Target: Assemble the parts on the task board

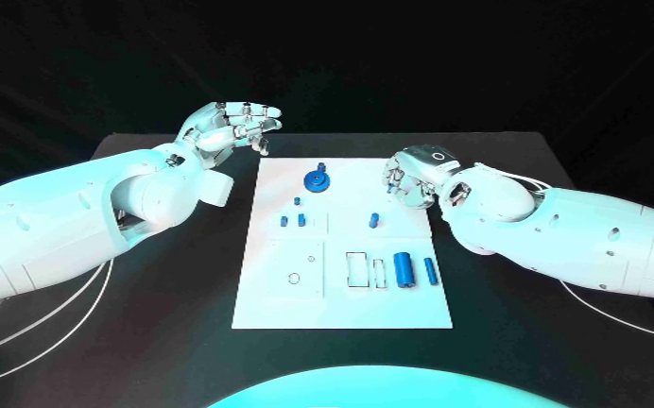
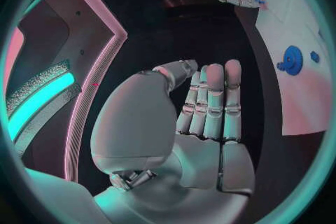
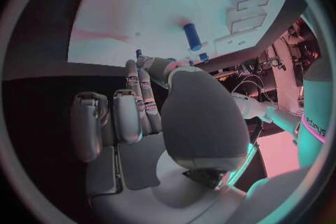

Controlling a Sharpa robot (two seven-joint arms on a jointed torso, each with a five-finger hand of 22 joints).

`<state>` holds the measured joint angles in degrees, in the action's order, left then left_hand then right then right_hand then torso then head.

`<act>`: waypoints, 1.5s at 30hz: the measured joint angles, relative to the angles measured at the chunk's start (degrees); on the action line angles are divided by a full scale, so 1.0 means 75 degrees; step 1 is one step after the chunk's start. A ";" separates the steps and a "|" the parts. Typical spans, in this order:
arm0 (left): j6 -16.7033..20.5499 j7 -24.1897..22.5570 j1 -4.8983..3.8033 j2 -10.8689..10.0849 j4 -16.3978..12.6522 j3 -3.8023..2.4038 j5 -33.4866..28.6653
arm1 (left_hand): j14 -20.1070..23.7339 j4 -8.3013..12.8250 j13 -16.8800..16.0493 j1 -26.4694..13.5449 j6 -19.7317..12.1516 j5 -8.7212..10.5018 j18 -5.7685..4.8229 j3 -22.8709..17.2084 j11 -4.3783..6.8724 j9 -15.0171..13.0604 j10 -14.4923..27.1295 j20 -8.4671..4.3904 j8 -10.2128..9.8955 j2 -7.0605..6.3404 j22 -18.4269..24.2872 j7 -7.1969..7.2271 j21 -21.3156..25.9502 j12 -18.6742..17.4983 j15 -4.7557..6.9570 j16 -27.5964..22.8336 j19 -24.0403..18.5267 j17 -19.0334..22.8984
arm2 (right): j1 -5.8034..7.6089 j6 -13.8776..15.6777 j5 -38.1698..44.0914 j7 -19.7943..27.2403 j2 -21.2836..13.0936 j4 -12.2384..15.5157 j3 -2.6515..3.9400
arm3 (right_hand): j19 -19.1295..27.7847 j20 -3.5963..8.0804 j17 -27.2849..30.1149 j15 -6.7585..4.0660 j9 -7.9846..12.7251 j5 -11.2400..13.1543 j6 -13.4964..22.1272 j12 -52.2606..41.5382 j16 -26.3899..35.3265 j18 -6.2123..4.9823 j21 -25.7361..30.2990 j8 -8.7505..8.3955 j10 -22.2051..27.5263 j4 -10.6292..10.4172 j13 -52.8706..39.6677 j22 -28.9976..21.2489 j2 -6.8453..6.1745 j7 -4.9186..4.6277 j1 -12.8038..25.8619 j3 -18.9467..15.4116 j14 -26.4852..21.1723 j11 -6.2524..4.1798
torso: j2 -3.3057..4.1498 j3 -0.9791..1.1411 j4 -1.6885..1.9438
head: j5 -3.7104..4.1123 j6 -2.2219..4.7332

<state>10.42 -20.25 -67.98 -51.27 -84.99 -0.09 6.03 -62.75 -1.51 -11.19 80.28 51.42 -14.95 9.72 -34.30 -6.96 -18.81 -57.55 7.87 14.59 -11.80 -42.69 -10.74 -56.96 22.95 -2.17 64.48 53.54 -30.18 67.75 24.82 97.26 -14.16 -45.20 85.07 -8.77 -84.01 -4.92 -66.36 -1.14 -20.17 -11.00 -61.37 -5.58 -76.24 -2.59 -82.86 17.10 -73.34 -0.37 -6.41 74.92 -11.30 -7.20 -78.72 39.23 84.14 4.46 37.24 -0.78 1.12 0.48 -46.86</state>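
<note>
Black table (image 1: 163, 332), white task board (image 1: 273, 304) at centre between the two hands. Nothing lies between either hand and the board.

Blue parts counted in the head view: one round disc with a knob (image 1: 317, 179) at the far end, nearest the left hand; four small pegs (image 1: 296, 201) mid-board; one thick cylinder (image 1: 404, 268) and one thin rod (image 1: 431, 271) at the near end, on the right hand's side.

Left hand (image 1: 236, 127): raised beyond the board's far left corner, fingers straight and close together, empty.

Right hand (image 1: 413, 177): at the board's right edge, fingers curled inward; a small blue peg gripped between the fingertips.
</note>
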 measured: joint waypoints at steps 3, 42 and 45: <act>0.0000 0.0001 0.0000 -0.0001 0.0007 0.0001 0.0000 | 0.0000 0.0000 0.0000 0.0000 0.0000 0.0000 0.0000 0.0000 0.0000 0.0000 0.0000 0.0000 0.0000 0.0000 0.0002 0.0000 0.0000 0.0000 0.0000 0.0000 0.0000 0.0002 | 0.0016 0.0068 -0.0077 0.0007 -0.0143 0.0204 0.0017 | 0.0000 0.0000 0.0004 0.0000 -0.0009 0.0000 0.0000 0.0000 0.0000 0.0000 0.0000 -0.0001 0.0000 0.0000 0.0000 0.0000 -0.0004 0.0000 0.0003 0.0000 0.0000 0.0000 | 0.0001 0.0000 0.0001 | -0.0023 0.0001; 0.0003 0.0002 0.0015 0.0151 0.0072 0.0011 -0.0018 | 0.0000 -0.0021 0.0002 0.0000 -0.0029 0.0000 -0.0001 0.0020 0.0000 0.0001 0.0000 0.0000 0.0000 0.0000 0.0020 -0.0028 0.0000 0.0039 0.0000 0.0000 0.0000 0.0015 | -0.0711 0.0438 -0.0480 0.0404 0.1045 0.1454 -0.0082 | 0.0000 0.0056 0.0066 0.0001 -0.0010 -0.0014 -0.0013 0.0015 0.0000 -0.0001 -0.0031 0.0016 -0.0001 0.0040 0.0007 0.0003 -0.0026 -0.0013 0.0023 0.0040 0.0000 -0.0001 | -0.0035 -0.0016 -0.0004 | -0.0827 -0.0141; 0.0003 0.0003 0.0015 0.0155 0.0069 0.0011 -0.0018 | 0.0000 -0.0020 0.0002 0.0000 -0.0029 0.0000 -0.0001 0.0020 0.0000 0.0001 0.0000 0.0000 0.0000 0.0000 0.0019 -0.0028 0.0000 0.0039 0.0000 0.0000 0.0000 0.0015 | -0.0777 0.0431 -0.0463 0.0408 0.1113 0.1377 -0.0091 | 0.0000 0.0056 0.0066 0.0001 -0.0009 -0.0014 -0.0013 0.0015 0.0000 -0.0001 -0.0031 0.0016 -0.0001 0.0040 0.0006 0.0003 -0.0025 -0.0013 0.0023 0.0040 0.0000 -0.0001 | -0.0033 -0.0015 -0.0004 | -0.0855 -0.0167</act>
<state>10.44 -20.23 -67.87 -50.10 -84.47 -0.01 5.89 -62.75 -1.66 -11.17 80.28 51.21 -14.95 9.71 -34.15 -6.96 -18.80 -57.55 7.87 14.59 -11.80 -42.54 -10.95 -56.97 23.25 -2.17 64.49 53.54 -30.07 61.92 28.06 93.79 -11.10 -36.85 95.40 -9.46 -84.01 -4.51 -65.86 -1.13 -20.23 -11.10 -61.46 -5.47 -76.24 -2.60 -83.09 17.22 -73.35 -0.06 -6.36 74.94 -11.49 -7.29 -78.55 39.53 84.14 4.45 37.00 -0.90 1.09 -5.93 -48.11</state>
